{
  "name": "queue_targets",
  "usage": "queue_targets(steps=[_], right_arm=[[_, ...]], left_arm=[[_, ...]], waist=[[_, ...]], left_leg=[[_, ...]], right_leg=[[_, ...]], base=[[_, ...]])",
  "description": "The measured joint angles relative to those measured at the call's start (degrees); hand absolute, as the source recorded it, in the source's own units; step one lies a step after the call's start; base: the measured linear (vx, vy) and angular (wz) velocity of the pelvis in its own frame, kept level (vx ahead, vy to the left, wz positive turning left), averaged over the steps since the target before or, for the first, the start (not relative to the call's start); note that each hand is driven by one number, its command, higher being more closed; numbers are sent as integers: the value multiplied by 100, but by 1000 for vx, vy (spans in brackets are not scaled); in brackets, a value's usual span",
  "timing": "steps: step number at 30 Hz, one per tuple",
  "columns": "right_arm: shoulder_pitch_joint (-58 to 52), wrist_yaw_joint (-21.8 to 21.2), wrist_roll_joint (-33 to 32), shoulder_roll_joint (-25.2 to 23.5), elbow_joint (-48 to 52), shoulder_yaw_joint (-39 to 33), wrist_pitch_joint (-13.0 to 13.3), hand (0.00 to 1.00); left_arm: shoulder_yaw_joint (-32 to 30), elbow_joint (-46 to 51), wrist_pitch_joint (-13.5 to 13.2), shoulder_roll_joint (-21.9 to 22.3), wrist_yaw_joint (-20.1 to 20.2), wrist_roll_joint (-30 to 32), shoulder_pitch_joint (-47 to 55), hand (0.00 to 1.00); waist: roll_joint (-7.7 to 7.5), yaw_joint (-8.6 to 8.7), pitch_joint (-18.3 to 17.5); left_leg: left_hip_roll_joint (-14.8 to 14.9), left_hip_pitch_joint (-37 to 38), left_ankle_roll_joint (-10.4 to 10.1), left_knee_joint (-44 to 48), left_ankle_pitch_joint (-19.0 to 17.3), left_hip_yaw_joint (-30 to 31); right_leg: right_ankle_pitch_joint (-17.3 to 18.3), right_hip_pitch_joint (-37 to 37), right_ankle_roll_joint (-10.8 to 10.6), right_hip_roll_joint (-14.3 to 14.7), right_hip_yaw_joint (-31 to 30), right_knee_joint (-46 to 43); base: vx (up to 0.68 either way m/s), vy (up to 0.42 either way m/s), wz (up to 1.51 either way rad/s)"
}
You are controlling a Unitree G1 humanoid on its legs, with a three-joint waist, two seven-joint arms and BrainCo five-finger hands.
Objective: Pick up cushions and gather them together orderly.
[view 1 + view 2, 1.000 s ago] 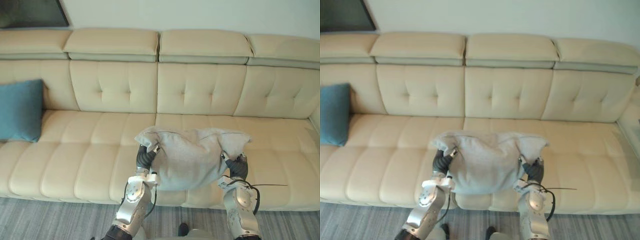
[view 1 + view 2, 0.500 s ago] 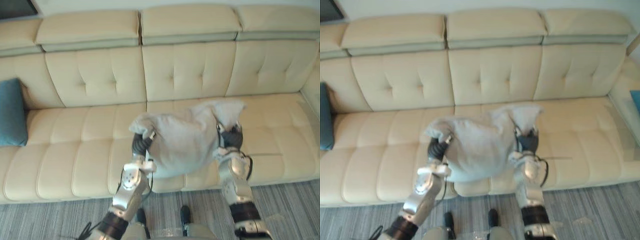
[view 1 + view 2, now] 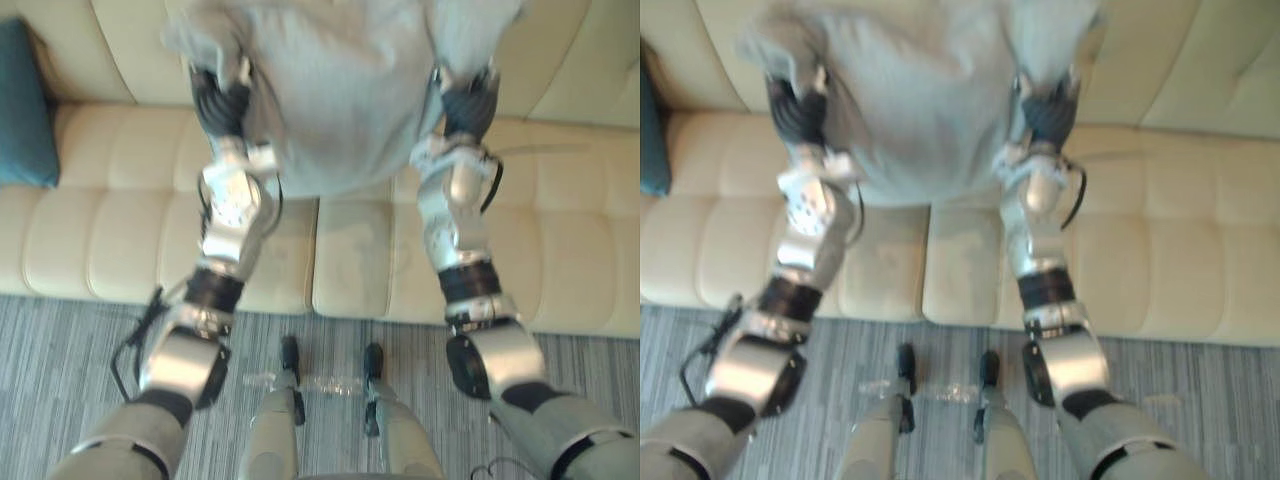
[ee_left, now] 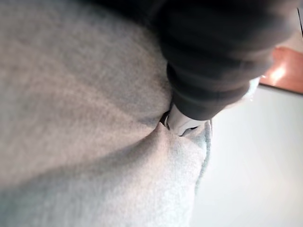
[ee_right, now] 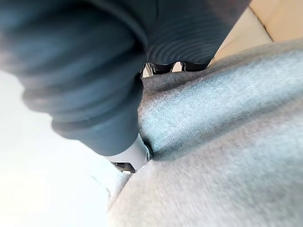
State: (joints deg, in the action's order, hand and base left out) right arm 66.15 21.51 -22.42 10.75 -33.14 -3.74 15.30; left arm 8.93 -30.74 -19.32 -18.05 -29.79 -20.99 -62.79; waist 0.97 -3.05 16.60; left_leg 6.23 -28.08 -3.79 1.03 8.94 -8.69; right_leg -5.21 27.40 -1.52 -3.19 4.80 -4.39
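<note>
While one cream sofa (image 3: 120, 240) spans the view, one grey cushion (image 3: 330, 90) hangs over its seat and one teal cushion (image 3: 25, 110) sits at its left edge; two hands pinch the grey cushion's sides, left hand (image 3: 222, 100) and right hand (image 3: 468, 100).

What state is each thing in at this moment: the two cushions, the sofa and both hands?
grey cushion: raised in front of the sofa, carried between both hands, lower edge sagging.
blue cushion: resting on the seat at the sofa's left end, apart from the grey one.
sofa: bearing the blue cushion.
left hand: pressed into the grey cushion's left side, grip hidden.
right hand: pressed into its right side, grip hidden.
</note>
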Motion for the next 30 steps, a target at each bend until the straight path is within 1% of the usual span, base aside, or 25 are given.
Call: queue_targets(steps=[1,4,5,8,10,11,16,17,20,22,23,25,26,27,28,30], right_arm=[[209,26,0,39,-77,-61,0,100],[565,130,7,48,-318,-139,14,100],[655,190,32,38,-415,-181,7,100],[661,357,231,-151,-484,-334,1,100],[665,421,405,-258,-491,-338,20,100],[684,443,502,-320,-489,-344,78,0],[710,695,974,-456,-446,-458,90,0],[707,760,1087,-449,-390,-493,82,0],[712,874,1180,-373,-364,-623,70,0],[716,876,1108,-314,-364,-747,65,0],[726,871,1092,-234,-364,-752,63,0],[830,821,865,-7,-399,-750,39,0],[919,787,677,202,-417,-760,-2,0],[1064,647,358,570,-483,-750,-13,0],[1197,547,201,818,-614,-720,-15,0],[1329,347,-40,1155,-757,-681,-60,0]], left_arm=[[-6,-210,-1,-38,27,-3,-243,100],[-103,-451,-1,-90,135,-28,-468,100],[-133,-539,0,-88,189,-60,-524,100],[-161,-774,1,-70,274,-82,-554,100],[-309,-830,-18,-19,275,-166,-567,100],[-378,-829,-61,-19,271,-167,-590,0],[-666,-829,-95,-31,211,-152,-647,0],[-723,-829,-109,-35,189,-146,-708,0],[-784,-861,-102,-148,119,31,-970,0],[-806,-975,-70,-258,122,72,-1141,0],[-838,-1033,-36,-321,137,73,-1219,0],[-967,-1143,7,-407,187,70,-1366,0],[-1061,-1229,16,-474,236,63,-1456,0],[-1191,-1362,61,-607,335,43,-1538,0],[-1253,-1430,115,-707,434,-7,-1554,0],[-1338,-1605,142,-782,572,-199,-1571,0]], waist=[[2,1,102],[24,9,271],[58,28,383],[89,58,493],[88,82,602],[88,85,631],[84,81,638],[83,82,641],[73,80,709],[72,62,714],[72,59,714],[71,42,714],[71,42,714],[71,41,714],[71,46,714],[71,47,714]], left_leg=[[-14,-51,-1,-106,87,15],[-42,-219,-5,-192,170,25],[-58,-244,-12,-203,183,47],[-81,-396,-13,-204,184,39],[-83,-396,-13,-204,184,15],[-81,-398,-14,-204,184,1],[-84,-446,-18,-242,186,-40],[-84,-498,-59,-298,215,-35],[-85,-580,-52,-479,354,-34],[-89,-610,-42,-617,455,-51],[-90,-615,-53,-669,491,-79],[-93,-659,-33,-683,516,-101],[-92,-694,-27,-683,524,-100],[-88,-741,-22,-683,534,-97],[-76,-770,-25,-683,540,-97],[-65,-793,-28,-683,543,-81]], right_leg=[[-1,105,0,-7,27,-31],[0,364,-1,-33,30,-117],[1,393,-1,-48,36,-123],[1,568,-1,-65,-9,-138],[1,589,-1,-67,-44,-148],[1,607,-1,-65,-75,-152],[6,794,-7,-60,-234,-244],[5,879,-8,-57,-252,-260],[-13,1088,-30,-57,-276,-331],[-40,1191,-38,-55,-286,-349],[-47,1231,-42,-56,-288,-358],[-80,1285,-39,-66,-276,-353],[-93,1309,-39,-73,-254,-342],[-95,1344,-37,-81,-223,-342],[-95,1362,-37,-82,-198,-341],[-95,1367,-37,-78,-158,-336]], base=[[-41,0,12],[-12,0,2],[0,0,0],[41,1,-4],[55,-5,-8],[42,-9,-8],[16,-8,-13],[-11,-4,-7],[0,0,0],[-14,-2,-2],[0,-4,-4],[3,-1,-2],[0,0,0],[23,1,5],[25,-2,7],[25,-4,6]])
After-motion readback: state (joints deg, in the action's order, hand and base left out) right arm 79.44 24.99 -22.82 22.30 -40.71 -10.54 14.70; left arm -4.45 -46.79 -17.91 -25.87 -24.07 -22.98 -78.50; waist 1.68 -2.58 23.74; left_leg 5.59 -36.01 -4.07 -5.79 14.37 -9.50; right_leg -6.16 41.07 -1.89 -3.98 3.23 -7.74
